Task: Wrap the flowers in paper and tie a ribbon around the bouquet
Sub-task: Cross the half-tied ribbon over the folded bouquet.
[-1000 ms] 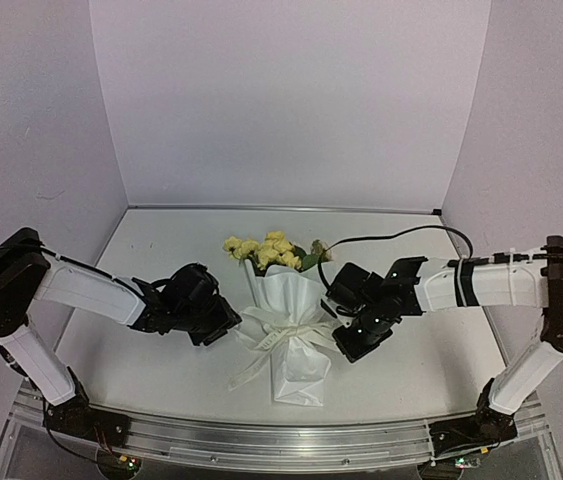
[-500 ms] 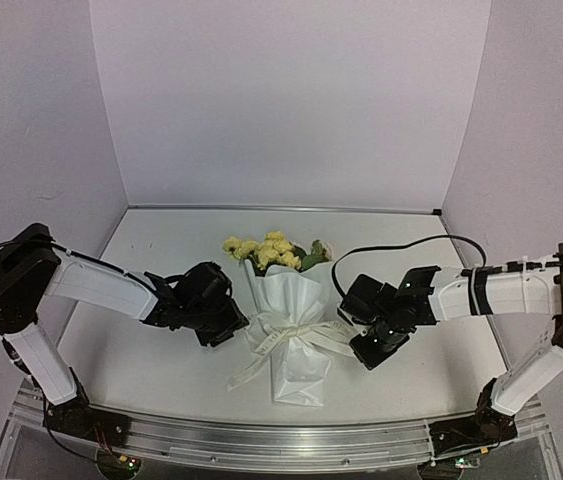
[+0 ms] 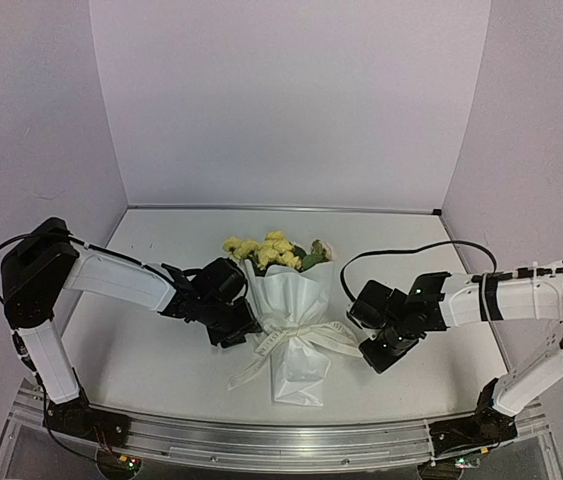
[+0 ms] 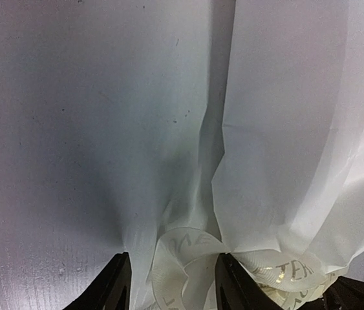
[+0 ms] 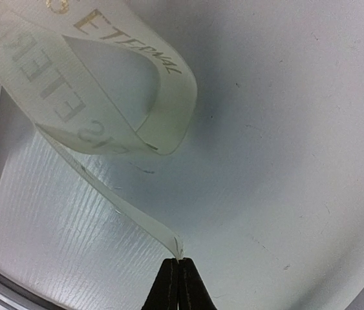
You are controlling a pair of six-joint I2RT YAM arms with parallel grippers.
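Note:
The bouquet (image 3: pixel 291 320) lies mid-table: yellow flowers (image 3: pixel 264 250) stick out of a white paper (image 3: pixel 296 375) cone with the cream ribbon (image 3: pixel 296 335) tied in a bow at its waist. My left gripper (image 3: pixel 249 333) is at the waist's left side. In the left wrist view it (image 4: pixel 174 255) is open, its black fingers (image 4: pixel 114 284) straddling a ribbon loop (image 4: pixel 185 268) and a fold of paper (image 4: pixel 285 129). My right gripper (image 3: pixel 367 352) is right of the bow, shut (image 5: pixel 180 260) on the tip of a ribbon tail (image 5: pixel 114 203) printed with letters.
The white table (image 3: pixel 151 370) is boxed in by pale walls (image 3: pixel 281 100) at the back and both sides. A metal rail (image 3: pixel 261 440) runs along the near edge, between the two arm bases. A black cable (image 3: pixel 401 248) arcs over the right arm.
My left gripper has moved right, up against the bouquet's waist. My right gripper, shut on the ribbon tail, has drawn away to the right.

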